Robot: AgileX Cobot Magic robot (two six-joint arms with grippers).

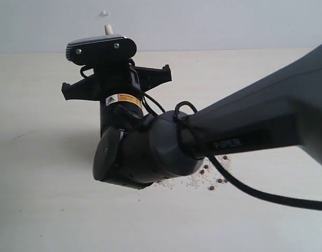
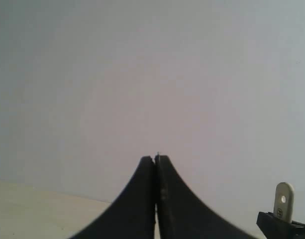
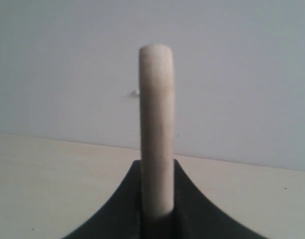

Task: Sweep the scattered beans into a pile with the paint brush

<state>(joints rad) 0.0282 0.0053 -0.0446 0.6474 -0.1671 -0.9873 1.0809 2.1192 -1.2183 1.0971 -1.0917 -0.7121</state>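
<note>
Reddish-brown round beans [image 1: 205, 171], tiny and mixed with fine whitish crumbs [image 1: 195, 181], are lying loosely scattered in one patch on the pale tabletop [image 1: 45, 199], just beneath the dark right arm [image 1: 245, 126] in the exterior view. No stray beans are showing on the rest of the visible surface, but the gathering is not looking done yet. The arm is hiding part of the patch, though, so whether more are lying behind it cannot be told. The wide flat paint brush [image 3: 156, 114] with its pale cream handle is standing upright between the jaws of the right pincer [image 3: 156, 165], which is pinching the handle, the rounded end sticking out beyond the tips. The bristles are out of sight, so their contact with the beans cannot be judged. The left pincer [image 2: 155, 159] is pressed together on nothing, pointing at the wall.
</note>
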